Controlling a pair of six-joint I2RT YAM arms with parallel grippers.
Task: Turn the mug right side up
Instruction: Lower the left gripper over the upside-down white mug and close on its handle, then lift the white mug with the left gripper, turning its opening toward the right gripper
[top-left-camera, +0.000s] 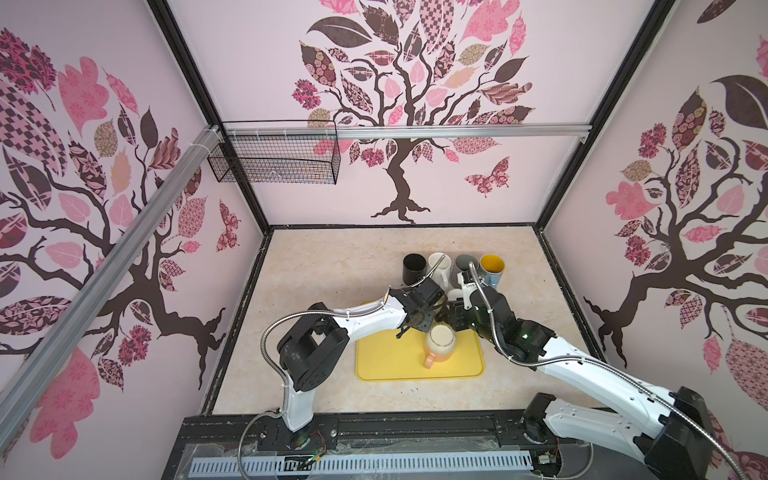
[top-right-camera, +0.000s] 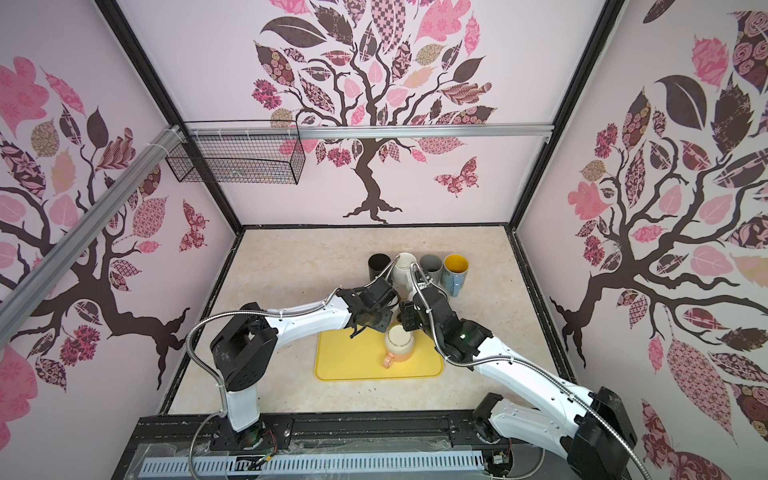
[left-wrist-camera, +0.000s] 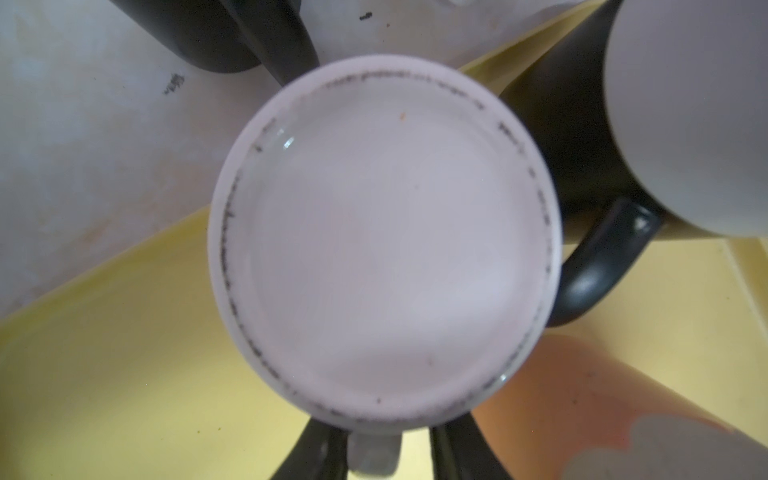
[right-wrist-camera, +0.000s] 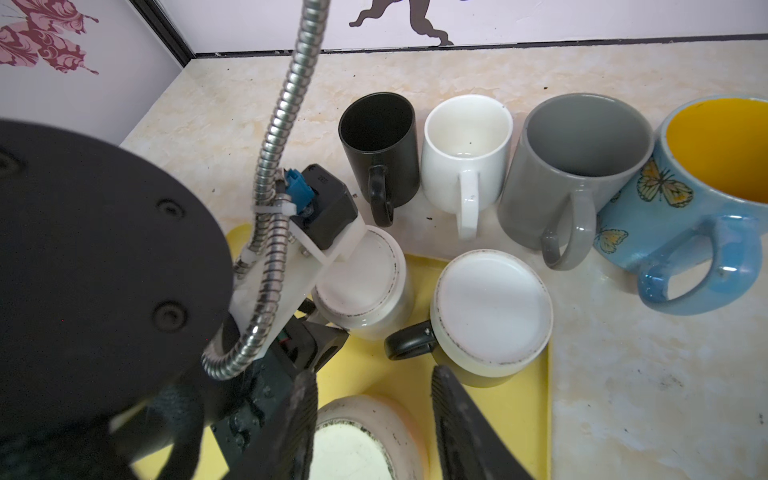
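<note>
The marbled worktop (top-left-camera: 332, 266) carries everything, and a yellow tray (top-left-camera: 386, 365) lies toward its front middle. Both my arms reach in over the tray's far edge, their wrists close together.

Behind the tray four mugs stand upright in a tight row: a black mug (right-wrist-camera: 378, 137), an upright white mug (right-wrist-camera: 467, 137), a grey mug (right-wrist-camera: 582, 141) and a blue butterfly mug (right-wrist-camera: 706, 216) with a yellow inside.

Three more stand mouth down on the tray. The peach mug (top-left-camera: 439, 343) sits nearest the front, with its handle pointing at the tray's near edge. The dark mug (right-wrist-camera: 492, 307), with its pale base up, stands at the far edge. The inverted white mug (left-wrist-camera: 382, 241), the one to be righted, stands just beside it at that far edge, close in front of the black mug. It sits directly under my left wrist, so both top views hide it.

My right pincer (right-wrist-camera: 374, 372) hangs released above the far side of the peach mug, with the fingers well apart.

My left pincer (left-wrist-camera: 376, 440) is down beside the inverted white mug, one finger on each side of its handle (left-wrist-camera: 374, 457). The fingertips disappear beneath the mug's base, so I cannot tell whether they have clenched on the handle.
</note>
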